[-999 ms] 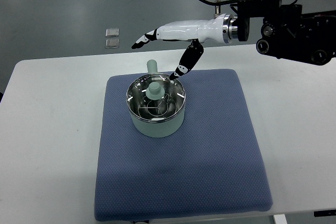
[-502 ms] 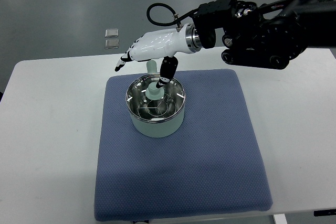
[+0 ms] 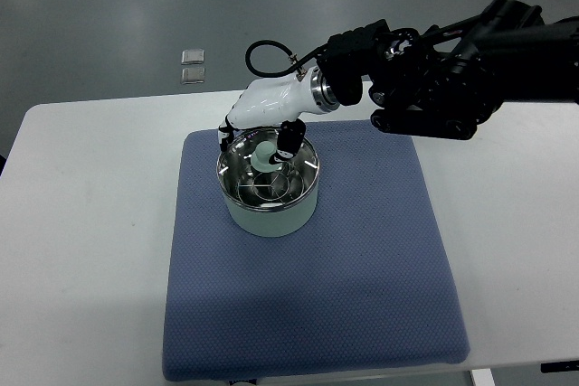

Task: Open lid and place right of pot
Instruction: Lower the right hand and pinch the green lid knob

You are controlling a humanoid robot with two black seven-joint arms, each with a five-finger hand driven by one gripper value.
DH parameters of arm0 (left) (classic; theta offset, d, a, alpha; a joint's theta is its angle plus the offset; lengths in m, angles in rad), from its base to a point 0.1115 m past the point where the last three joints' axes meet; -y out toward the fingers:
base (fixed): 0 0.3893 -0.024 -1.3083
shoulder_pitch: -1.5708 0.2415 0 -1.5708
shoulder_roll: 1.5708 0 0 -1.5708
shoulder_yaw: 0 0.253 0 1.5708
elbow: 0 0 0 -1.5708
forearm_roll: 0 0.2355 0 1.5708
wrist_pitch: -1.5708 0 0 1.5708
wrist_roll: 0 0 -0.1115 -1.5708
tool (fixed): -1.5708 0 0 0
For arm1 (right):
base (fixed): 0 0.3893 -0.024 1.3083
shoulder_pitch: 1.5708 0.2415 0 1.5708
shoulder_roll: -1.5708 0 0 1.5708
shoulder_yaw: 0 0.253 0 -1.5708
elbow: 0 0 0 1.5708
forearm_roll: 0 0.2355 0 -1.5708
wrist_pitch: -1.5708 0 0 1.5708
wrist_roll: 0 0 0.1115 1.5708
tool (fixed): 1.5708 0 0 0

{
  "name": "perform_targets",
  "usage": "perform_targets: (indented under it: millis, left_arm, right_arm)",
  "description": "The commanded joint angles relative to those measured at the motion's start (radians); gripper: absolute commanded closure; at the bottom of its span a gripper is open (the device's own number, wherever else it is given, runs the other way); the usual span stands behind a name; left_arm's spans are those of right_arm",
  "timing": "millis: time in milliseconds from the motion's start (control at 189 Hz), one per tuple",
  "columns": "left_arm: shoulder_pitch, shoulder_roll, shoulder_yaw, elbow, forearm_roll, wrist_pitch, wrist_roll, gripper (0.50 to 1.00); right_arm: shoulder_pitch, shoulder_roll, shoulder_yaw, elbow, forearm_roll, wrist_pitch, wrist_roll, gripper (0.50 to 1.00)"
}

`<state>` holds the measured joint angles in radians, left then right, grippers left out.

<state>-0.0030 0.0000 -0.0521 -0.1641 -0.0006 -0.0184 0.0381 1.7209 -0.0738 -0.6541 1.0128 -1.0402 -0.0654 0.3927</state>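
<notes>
The worktop (image 3: 90, 223) carries a blue mat (image 3: 362, 268), and near the mat's far left part stands the pale green pot (image 3: 270, 214), its glass lid (image 3: 269, 178) seated inside the steel rim and its stubby handle hidden behind the robot hand. The lid's green knob (image 3: 265, 155) rises from the middle of the glass. The mat to the right of the pot lies bare, which looks like the natural landing spot for the lid.

The step in hand appears to be taking hold of the knob. To do it well, the robot hand should close evenly on both sides of the knob so that the lid lifts straight up and does not tip or drag the pot along; only once the rim is cleared should it travel right and set the lid down flat on the mat.

The right arm (image 3: 434, 88) reaches in from the right edge, dark and bulky, ending in the white right robot hand (image 3: 258, 133), which is bent down over the pot. Its dark fingertips (image 3: 289, 140) bracket the knob, thumb on one side and the other fingers curled behind; whether they already pinch it cannot be told. The left arm does not show.
</notes>
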Motion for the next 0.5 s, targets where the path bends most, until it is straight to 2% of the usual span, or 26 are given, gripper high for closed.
perform_targets:
  millis: [0,307,312,365,370,497]
  left_arm:
    - [0.0,0.0,0.0,0.0,0.001,0.0,0.0,0.5]
    - [0.0,0.0,0.0,0.0,0.001,0.0,0.0,0.5]
    - [0.0,0.0,0.0,0.0,0.001,0.0,0.0,0.5]
    - [0.0,0.0,0.0,0.0,0.001,0.0,0.0,0.5]
    - [0.0,0.0,0.0,0.0,0.001,0.0,0.0,0.5]
    - [0.0,0.0,0.0,0.0,0.001,-0.002,0.0,0.5]
  right_arm:
    - [-0.007,0.0,-0.009,-0.003,-0.009,0.001,-0.002,0.72]
    - [-0.014,-0.003,-0.013,-0.008,-0.038,0.001,-0.003,0.738]
    - [-0.015,-0.003,-0.013,-0.013,-0.038,0.001,-0.011,0.75]
    - [-0.015,-0.003,-0.013,-0.013,-0.038,0.001,-0.011,0.75]
    - [-0.015,-0.003,-0.013,-0.014,-0.038,-0.001,-0.015,0.768]
    - [-0.017,-0.003,-0.013,-0.02,-0.038,0.001,-0.015,0.789]
